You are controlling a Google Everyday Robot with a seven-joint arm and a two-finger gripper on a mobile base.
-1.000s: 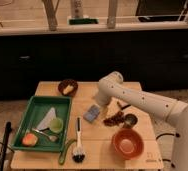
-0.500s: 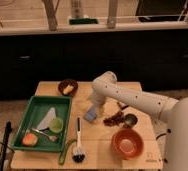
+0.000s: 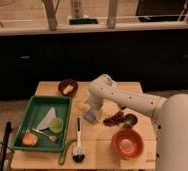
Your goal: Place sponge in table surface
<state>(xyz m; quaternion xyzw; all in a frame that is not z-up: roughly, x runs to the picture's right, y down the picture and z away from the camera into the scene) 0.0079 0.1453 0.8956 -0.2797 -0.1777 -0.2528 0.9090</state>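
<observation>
The sponge is a small blue-grey pad at the middle of the table surface, a pale wooden slatted top. It lies on or just above the planks, to the right of the green tray. My gripper points down from the white arm and is directly over the sponge, at its top edge. The wrist hides the contact between gripper and sponge.
A green tray with an orange-yellow lump and other items is at the left. A black-bristled dish brush lies in front, with an orange bowl at front right. A dark brown bowl is at the back, a dark cluster and a small cup to the right.
The arm's elbow and wrist have swung to the left and lowered over the sponge. The sponge has stayed in place.
</observation>
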